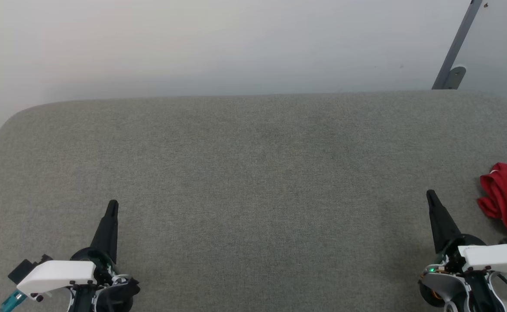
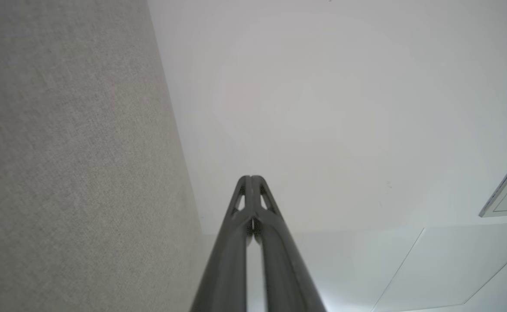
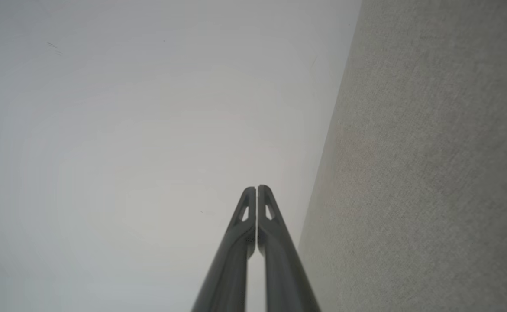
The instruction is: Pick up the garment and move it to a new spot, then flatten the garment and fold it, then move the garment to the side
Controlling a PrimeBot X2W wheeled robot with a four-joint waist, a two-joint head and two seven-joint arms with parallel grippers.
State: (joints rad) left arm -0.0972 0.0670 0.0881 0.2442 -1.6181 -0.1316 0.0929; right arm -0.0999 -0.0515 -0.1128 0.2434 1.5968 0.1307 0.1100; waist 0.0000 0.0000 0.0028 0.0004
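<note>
The garment (image 1: 506, 199) lies on my right side as a crumpled heap of soft bright red cloth, its folds bunched and rounded, with a thin sliver of white at its top edge; the head view's right border cuts it off. It rests on a padded surface (image 1: 253, 173) covered in grey, finely woven fabric with rounded far corners. My right gripper (image 1: 430, 195) hovers near the heap but apart from it, its two long dark tapered fingers pressed together with nothing between them. My left gripper (image 1: 113, 204) is well away on the other side, closed in the same way and holding nothing. Beyond the surface stands a plain pale wall (image 1: 192, 43), with a slanted grey metal bar (image 1: 456, 47) at its right.
</note>
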